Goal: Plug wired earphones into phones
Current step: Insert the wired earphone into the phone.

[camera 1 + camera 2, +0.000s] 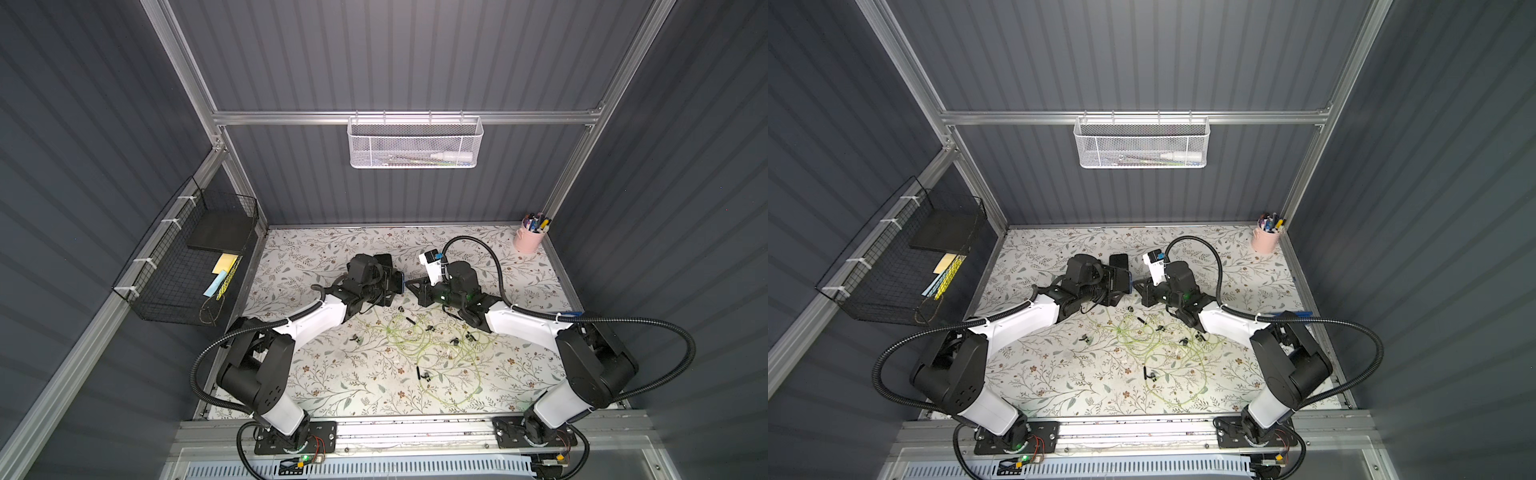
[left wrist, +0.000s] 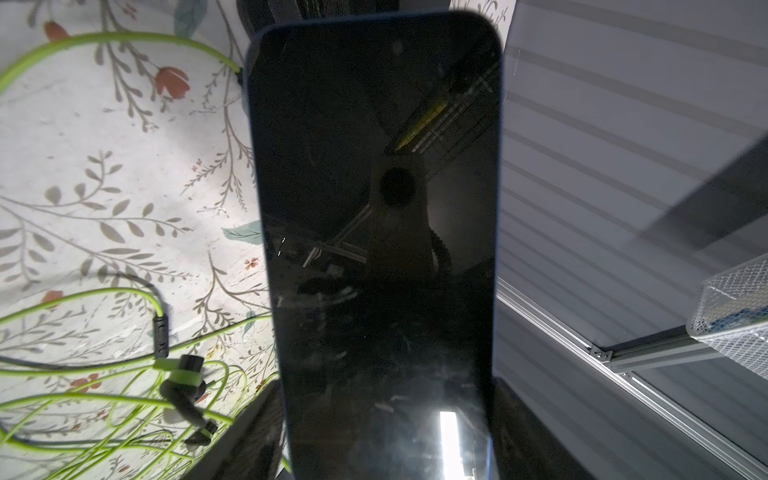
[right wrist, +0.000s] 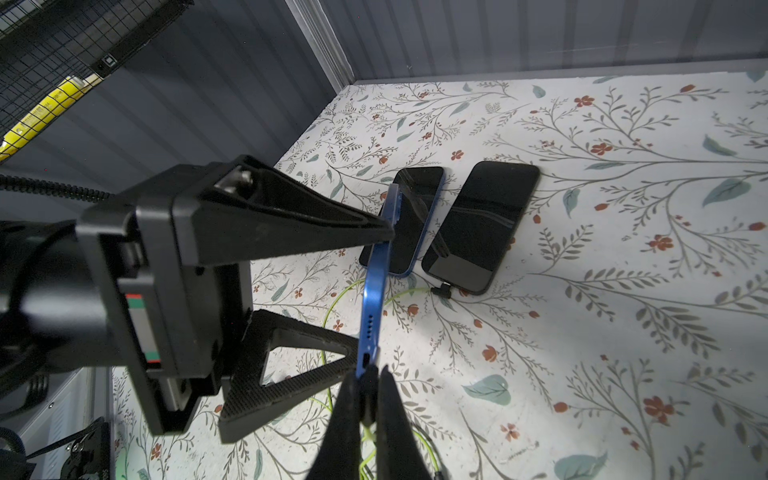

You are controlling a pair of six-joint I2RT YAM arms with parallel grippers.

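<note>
Clamping a blue-rimmed phone (image 2: 374, 249) in the left gripper (image 3: 372, 289), jaws set wide across its long sides, one finger on each side. Held clear of the floral surface (image 3: 602, 332), standing on edge, glossy dark screen filling the left wrist view, bottom end with port and speaker holes turned toward the right gripper (image 3: 368, 376). Pinched tight on a small black plug (image 3: 368, 397) there, fingers together, plug tip right at the port opening. Cannot tell whether seated or only touching. Pale green cord hanging below those fingers. Both grippers nose to nose over the middle-back of the surface in both top views.

Lying flat behind the held one, screens up, just beside each other: a second blue-rimmed phone (image 3: 415, 220) and a black phone (image 3: 482, 224). Small angled plug (image 3: 441, 290) at the bottom edge of the black phone, green cord running off it.

Remainder of the wired earphones (image 1: 432, 345) in a loose tangle on the surface in front of the grippers, between the two arms. Black earbud (image 2: 183, 374) and inline piece (image 2: 160, 328) among the loops.

Off to the sides: pink cup (image 1: 528, 241) of pens in the back right corner, white mesh basket (image 1: 415, 143) on the back rail, black wire basket (image 1: 187, 257) on the left wall.
</note>
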